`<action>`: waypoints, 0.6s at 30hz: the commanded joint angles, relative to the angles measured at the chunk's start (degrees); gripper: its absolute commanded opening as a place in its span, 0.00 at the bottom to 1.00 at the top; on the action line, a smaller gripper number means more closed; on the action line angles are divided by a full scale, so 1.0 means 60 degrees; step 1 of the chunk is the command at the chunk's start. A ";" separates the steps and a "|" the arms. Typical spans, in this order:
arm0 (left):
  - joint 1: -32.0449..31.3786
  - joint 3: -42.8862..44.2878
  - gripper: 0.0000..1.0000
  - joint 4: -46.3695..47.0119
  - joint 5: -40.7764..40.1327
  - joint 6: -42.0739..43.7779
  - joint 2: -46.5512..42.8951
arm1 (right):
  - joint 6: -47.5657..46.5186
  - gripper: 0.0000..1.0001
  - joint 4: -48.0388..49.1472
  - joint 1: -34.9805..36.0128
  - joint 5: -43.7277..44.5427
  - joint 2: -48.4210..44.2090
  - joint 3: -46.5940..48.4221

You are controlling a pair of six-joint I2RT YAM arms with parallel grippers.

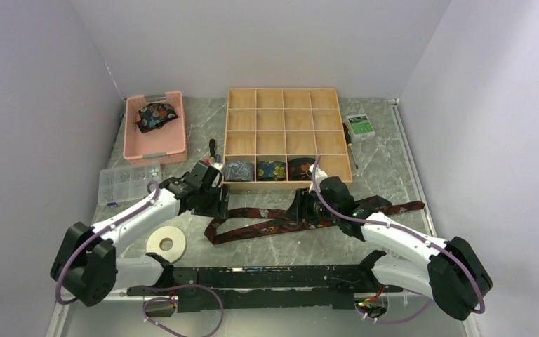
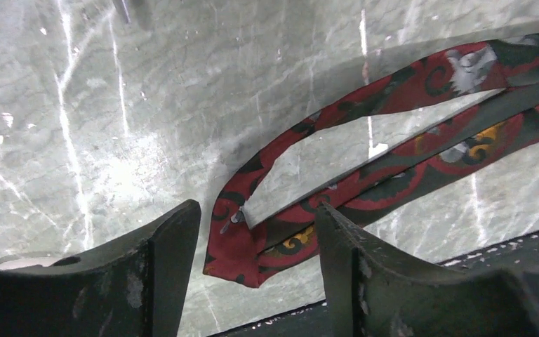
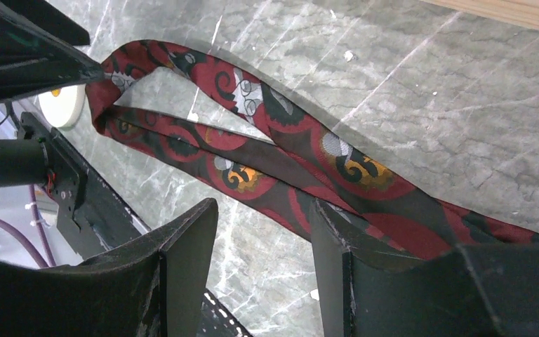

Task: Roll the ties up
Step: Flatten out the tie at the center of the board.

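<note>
A loose tie [image 1: 267, 228], dark with red swirls and orange touches, lies doubled over on the marble table [image 1: 393, 154] in the lower middle of the overhead view. Its folded end points toward the lower left and its length trails off to the right. The left gripper [image 1: 214, 202] hangs over that fold with its jaws apart. In the left wrist view the fold of the loose tie [image 2: 238, 246] sits on the table in the gap of the left gripper [image 2: 256, 235], clamped by neither finger. The right gripper [image 1: 302, 210] is low over the middle of the strip, jaws also spread. In its own wrist view the loose tie [image 3: 288, 140] runs diagonally from upper left to lower right and passes under one finger [image 3: 393, 274] of the right gripper [image 3: 263, 225]. Above, a wooden tray [image 1: 283, 90] holds three rolled ties [image 1: 271, 170] in the bottom row's first three compartments from the left. A pink basket [image 1: 156, 149] in the upper left holds a bundled tie [image 1: 156, 116]. A tape roll [image 1: 168, 243] lies lower left
</note>
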 commanded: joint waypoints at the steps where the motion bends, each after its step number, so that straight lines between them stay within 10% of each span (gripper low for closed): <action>1: 0.0017 0.0194 0.59 0.0074 0.0496 -0.0029 0.0943 | 0.0198 0.56 0.0609 0.0061 0.0267 -0.0343 -0.0017; 13: 0.0010 -0.0111 0.04 0.0923 0.1886 0.0010 0.0517 | 0.0449 0.58 0.0026 0.0071 0.1091 -0.1177 -0.0127; 18: -0.0122 -0.0196 0.03 0.0771 0.3028 0.0056 -0.0944 | 0.0469 0.58 -0.0328 0.0061 0.1310 -0.1493 -0.0204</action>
